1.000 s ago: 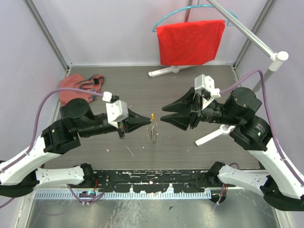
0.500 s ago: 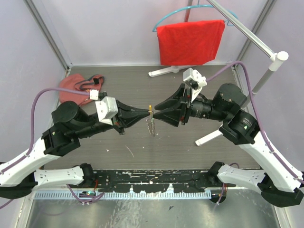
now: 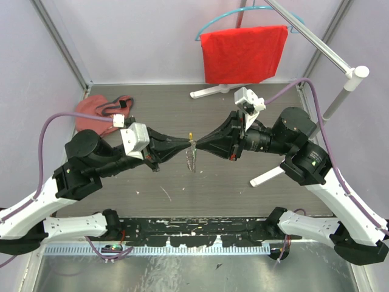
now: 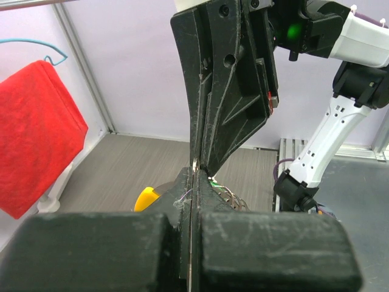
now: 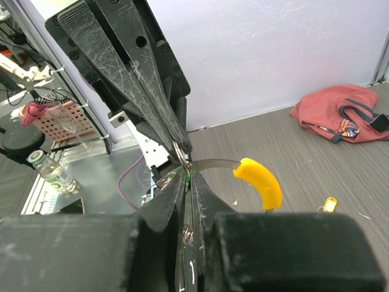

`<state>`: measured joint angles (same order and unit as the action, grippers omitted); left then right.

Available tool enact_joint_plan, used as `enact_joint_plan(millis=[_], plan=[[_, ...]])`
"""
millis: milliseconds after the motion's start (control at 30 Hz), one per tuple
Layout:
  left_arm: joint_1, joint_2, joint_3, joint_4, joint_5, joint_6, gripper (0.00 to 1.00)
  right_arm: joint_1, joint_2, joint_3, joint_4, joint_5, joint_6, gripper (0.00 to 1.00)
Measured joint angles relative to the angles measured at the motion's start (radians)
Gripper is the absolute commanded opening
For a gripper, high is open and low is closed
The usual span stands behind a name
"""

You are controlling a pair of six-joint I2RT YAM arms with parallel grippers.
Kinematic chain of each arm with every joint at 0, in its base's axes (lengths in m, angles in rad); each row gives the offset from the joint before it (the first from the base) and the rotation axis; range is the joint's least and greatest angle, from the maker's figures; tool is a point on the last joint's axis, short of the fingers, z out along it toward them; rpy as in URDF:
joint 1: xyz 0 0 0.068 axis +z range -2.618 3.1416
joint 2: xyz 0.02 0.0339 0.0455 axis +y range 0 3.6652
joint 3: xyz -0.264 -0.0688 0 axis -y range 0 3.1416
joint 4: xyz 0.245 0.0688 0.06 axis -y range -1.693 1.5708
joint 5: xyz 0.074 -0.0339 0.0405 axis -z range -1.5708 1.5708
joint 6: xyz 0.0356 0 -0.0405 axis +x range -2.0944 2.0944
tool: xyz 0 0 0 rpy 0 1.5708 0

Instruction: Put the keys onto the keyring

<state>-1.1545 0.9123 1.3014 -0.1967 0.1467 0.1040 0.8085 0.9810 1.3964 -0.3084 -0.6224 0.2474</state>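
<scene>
Both grippers meet tip to tip above the middle of the table. My left gripper (image 3: 185,146) (image 4: 194,177) is shut on the keyring (image 3: 192,159), a silvery coiled loop hanging below the tips, with its orange segment (image 5: 259,180) (image 4: 146,198) sticking out sideways. My right gripper (image 3: 198,146) (image 5: 187,180) has its jaws closed on a thin piece with a green tip, the green key (image 5: 188,177) (image 4: 214,181), right against the ring. A small yellow piece (image 5: 329,204) lies on the table; whether it is the gold key I cannot tell.
A red cloth pouch (image 3: 102,110) with cords lies at the back left. A red cloth on a hanger (image 3: 243,53) hangs from a white stand (image 3: 340,91) at the back right. The stand's white foot (image 3: 273,173) lies under my right arm.
My right gripper has moved left up to the left gripper's tip and closed its jaws there. The left gripper has shifted slightly left and back, still shut on the ring.
</scene>
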Motion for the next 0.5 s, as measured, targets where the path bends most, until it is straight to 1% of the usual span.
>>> enact_joint_plan(millis=[167, 500], plan=[[0.0, -0.003, -0.003, 0.015, -0.004, 0.0, 0.0, 0.0, 0.0, 0.0, 0.001, 0.0, -0.001, 0.01], [0.0, -0.006, -0.012, 0.027, -0.006, 0.0, 0.0, 0.0, 0.01, 0.0, 0.001, -0.016, -0.001, 0.01]])
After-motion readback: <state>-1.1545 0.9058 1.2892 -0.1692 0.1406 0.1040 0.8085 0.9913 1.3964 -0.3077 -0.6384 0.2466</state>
